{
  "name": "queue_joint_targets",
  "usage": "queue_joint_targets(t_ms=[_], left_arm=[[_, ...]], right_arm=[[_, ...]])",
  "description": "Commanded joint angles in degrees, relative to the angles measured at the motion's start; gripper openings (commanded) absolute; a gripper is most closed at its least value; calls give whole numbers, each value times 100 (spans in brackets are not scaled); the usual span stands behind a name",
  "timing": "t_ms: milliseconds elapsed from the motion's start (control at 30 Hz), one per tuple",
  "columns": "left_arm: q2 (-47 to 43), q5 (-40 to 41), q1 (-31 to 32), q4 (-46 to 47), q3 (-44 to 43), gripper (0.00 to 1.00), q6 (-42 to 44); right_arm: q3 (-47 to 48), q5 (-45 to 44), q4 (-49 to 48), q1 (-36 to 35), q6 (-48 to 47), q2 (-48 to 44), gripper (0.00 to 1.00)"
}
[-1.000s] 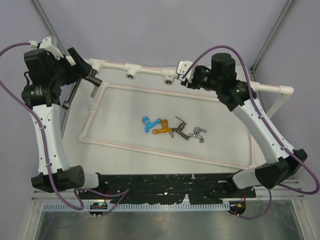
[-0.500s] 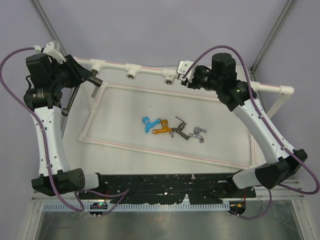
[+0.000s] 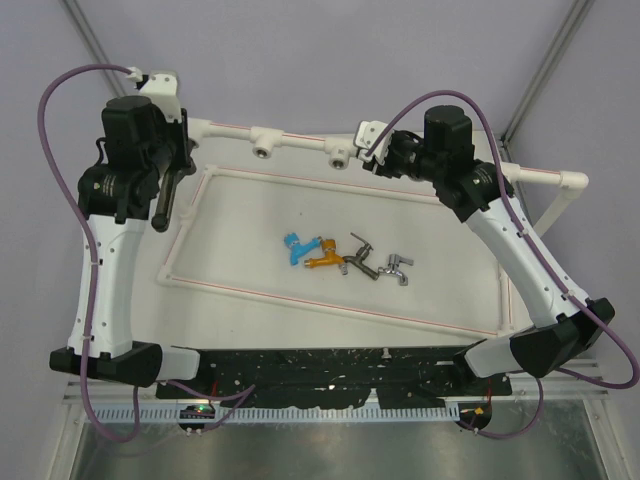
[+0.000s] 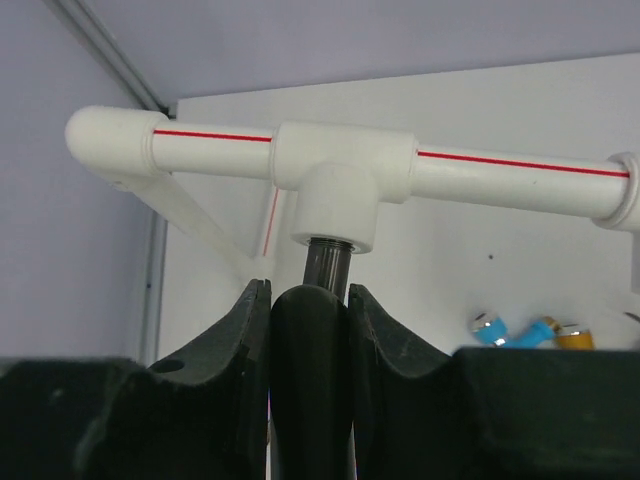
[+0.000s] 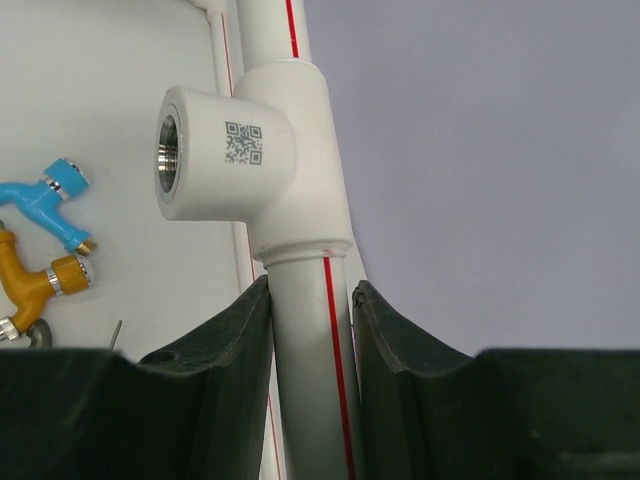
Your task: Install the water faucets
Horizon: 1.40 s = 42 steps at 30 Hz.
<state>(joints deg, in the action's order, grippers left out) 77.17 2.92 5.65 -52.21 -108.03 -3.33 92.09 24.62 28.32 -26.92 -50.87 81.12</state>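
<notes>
The left claw (image 4: pixel 310 295) is clenched on the dark-grey faucet (image 4: pixel 310 400), whose threaded end enters the end socket (image 4: pixel 335 205) of the white pipe frame (image 4: pixel 500 165). The right claw (image 5: pixel 312 295) grasps the frame's pipe just to the right of another socket (image 5: pixel 170 150). 4 small faucets lie together mid-desk (image 3: pixel 440 250): blue faucet (image 3: pixel 295 247), orange faucet (image 3: pixel 325 260), dark metal faucet (image 3: pixel 360 250), chrome faucet (image 3: pixel 398 268).

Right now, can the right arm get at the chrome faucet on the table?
Probably not yet: the right gripper is shut on the white pipe. Once it lets go, the chrome faucet lies uncovered.

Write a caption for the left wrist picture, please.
Left gripper clamps the dark-grey faucet, stem seated in the white tee.
</notes>
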Motion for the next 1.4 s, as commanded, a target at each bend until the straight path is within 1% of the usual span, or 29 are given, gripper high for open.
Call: queue_joint_targets(t_ms=[0, 100, 133, 200, 333, 500, 567, 700, 733, 800, 900, 933, 967, 1000, 1067, 1167, 1233, 1300, 1367], left_arm=[[-9, 778, 1051, -203, -17, 0, 1158], [-26, 1193, 1595, -18, 369, 0, 1528], [-9, 1220, 1789, 43, 509, 3, 1590], [18, 1194, 2000, 149, 773, 15, 1512], [97, 896, 2072, 272, 1257, 30, 1020], [88, 359, 2177, 412, 1609, 54, 773], [71, 245, 2291, 439, 1557, 60, 869], [-52, 332, 2344, 448, 1250, 63, 966], [-105, 332, 2344, 526, 1214, 63, 1079], [-193, 306, 2344, 589, 1118, 54, 1421], [52, 332, 2353, 55, 662, 49, 1643], [166, 245, 2353, -121, 538, 45, 1660], [254, 183, 2353, -254, 459, 37, 1617], [325, 139, 2362, -359, 432, 34, 1590], [527, 112, 2432, -640, 335, 32, 1634], [825, 716, 2712, -975, 291, 22, 1888], [1019, 1410, 2950, -1116, 300, 13, 2116], [1142, 1877, 3152, -1134, 405, 10, 2380], [1187, 2106, 3354, -1081, 545, 9, 2652]], right_arm=[[-236, 429, 368, -130, 657, 431, 5], [-227, 438, 359, -130, 675, 475, 5], [-218, 438, 350, -130, 675, 475, 5], [-192, 464, 359, -130, 693, 492, 5], [-218, 438, 359, -130, 693, 484, 5], [-245, 385, 350, -130, 666, 483, 5], [-210, 412, 359, -130, 684, 518, 5], [-209, 412, 350, -138, 693, 510, 5], [-227, 394, 350, -130, 684, 510, 5], [-227, 385, 359, -130, 675, 501, 5], [-209, 403, 350, -130, 684, 501, 5], [-209, 412, 350, -130, 684, 501, 5], [-209, 429, 350, -138, 684, 501, 5], [-201, 438, 359, -138, 684, 492, 5], [-201, 438, 350, -130, 693, 501, 5], [-201, 447, 350, -138, 693, 484, 5], [-192, 438, 350, -130, 684, 483, 5], [-192, 447, 359, -130, 693, 483, 5], [-201, 447, 359, -130, 684, 483, 5]])
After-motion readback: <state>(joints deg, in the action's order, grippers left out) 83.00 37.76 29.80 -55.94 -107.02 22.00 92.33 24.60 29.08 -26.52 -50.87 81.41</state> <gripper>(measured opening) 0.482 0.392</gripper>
